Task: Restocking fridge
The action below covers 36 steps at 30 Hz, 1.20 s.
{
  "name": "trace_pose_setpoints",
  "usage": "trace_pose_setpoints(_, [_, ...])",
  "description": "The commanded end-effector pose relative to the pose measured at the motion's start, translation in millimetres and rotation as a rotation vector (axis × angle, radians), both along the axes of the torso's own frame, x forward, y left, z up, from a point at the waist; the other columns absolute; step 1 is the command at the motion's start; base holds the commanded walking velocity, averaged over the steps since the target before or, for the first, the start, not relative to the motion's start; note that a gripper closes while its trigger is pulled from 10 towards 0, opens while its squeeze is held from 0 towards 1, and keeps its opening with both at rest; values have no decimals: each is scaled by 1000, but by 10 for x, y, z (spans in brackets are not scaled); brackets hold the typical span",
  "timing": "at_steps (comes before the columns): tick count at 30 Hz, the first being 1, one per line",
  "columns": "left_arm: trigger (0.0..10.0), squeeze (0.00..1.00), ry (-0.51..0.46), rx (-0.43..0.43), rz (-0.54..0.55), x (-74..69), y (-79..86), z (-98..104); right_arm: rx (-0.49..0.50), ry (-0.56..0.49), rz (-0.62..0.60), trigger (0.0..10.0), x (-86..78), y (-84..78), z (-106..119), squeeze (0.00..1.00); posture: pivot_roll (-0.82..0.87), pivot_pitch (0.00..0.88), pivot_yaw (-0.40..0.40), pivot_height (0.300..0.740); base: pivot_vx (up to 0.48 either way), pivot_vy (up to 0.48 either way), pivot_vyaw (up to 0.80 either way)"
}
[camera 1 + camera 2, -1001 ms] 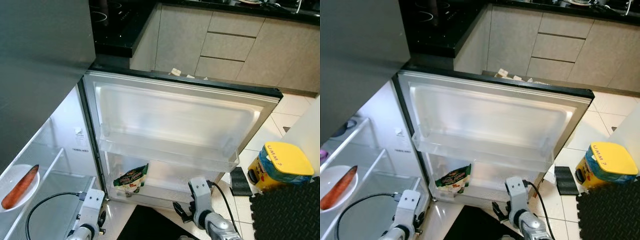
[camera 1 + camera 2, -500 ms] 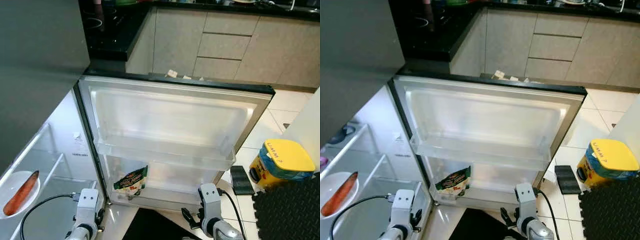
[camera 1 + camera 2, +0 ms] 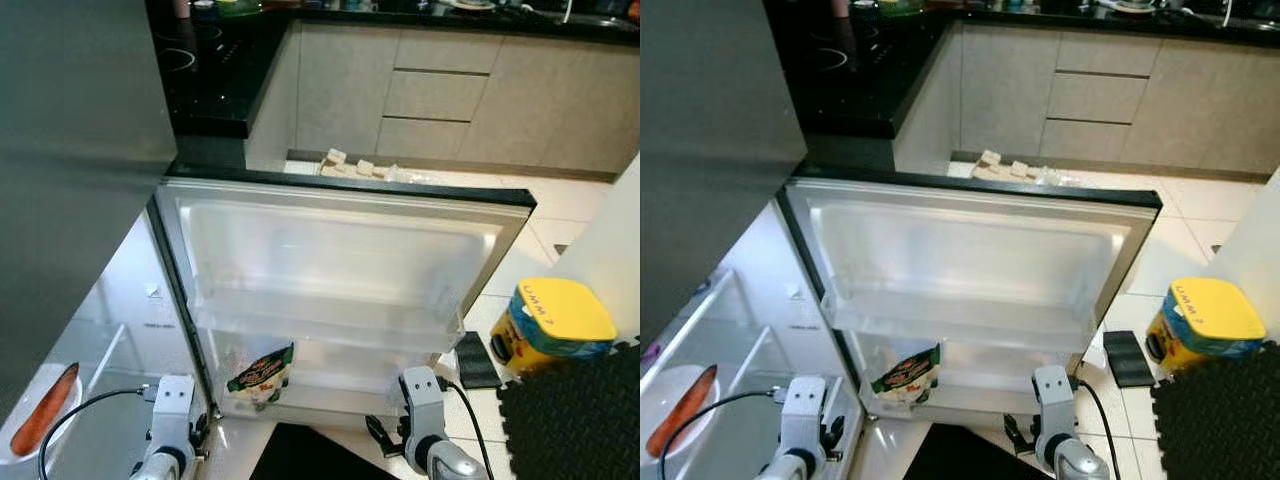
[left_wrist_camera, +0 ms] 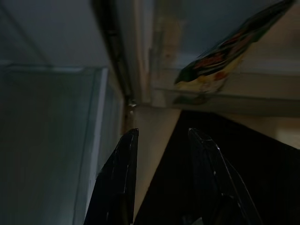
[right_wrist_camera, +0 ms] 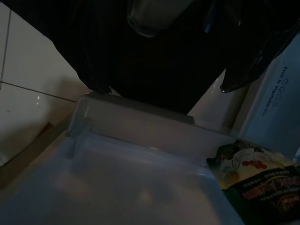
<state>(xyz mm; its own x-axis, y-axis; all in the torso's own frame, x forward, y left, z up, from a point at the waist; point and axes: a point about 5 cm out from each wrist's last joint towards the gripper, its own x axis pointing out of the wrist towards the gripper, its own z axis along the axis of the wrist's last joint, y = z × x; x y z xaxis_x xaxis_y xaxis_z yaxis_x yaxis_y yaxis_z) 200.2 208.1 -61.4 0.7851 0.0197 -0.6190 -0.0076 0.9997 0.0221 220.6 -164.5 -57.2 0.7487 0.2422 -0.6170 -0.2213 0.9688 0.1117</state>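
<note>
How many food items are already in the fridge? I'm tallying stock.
2: a carrot on a plate inside, and a salad bag in the door's lower bin. Others may be hidden.

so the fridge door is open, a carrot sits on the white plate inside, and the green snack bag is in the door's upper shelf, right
Not quite: the green snack bag stands in the lower door shelf, not the upper one, as the left eye view shows. The fridge door is open, and the carrot lies on the white plate.

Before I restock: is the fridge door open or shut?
Open. The fridge door is swung wide, showing its inner shelves and a food packet.
</note>
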Motion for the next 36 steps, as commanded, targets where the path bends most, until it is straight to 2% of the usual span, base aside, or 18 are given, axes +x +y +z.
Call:
trace_pose_setpoints(1, [10000,0,16,-19,-12,-20,-68,-30,-16,15,3,10000,-8,-28,-10,0,-60,8,-54,683,0,0,0])
trace_pose_setpoints(9, [10000,0,55,-16,-17,-95,-61,-81,4,-1,38,10000,14,-1,13,0,-57,5,-56,683,0,0,0])
trace_pose_setpoints(14, [10000,0,95,-8,-27,-163,-45,-124,3,-7,39,10000,24,9,20,0,-59,4,-52,708,0,0,0])
trace_pose_setpoints(22, [10000,0,100,-6,-29,-156,-33,-123,5,-8,33,10000,20,4,17,0,-59,1,-52,738,0,0,0])
trace_pose_setpoints(36, [10000,0,147,-13,-27,-203,-103,-174,-12,33,24,10000,-37,-14,-30,0,-59,8,-57,738,0,0,0])
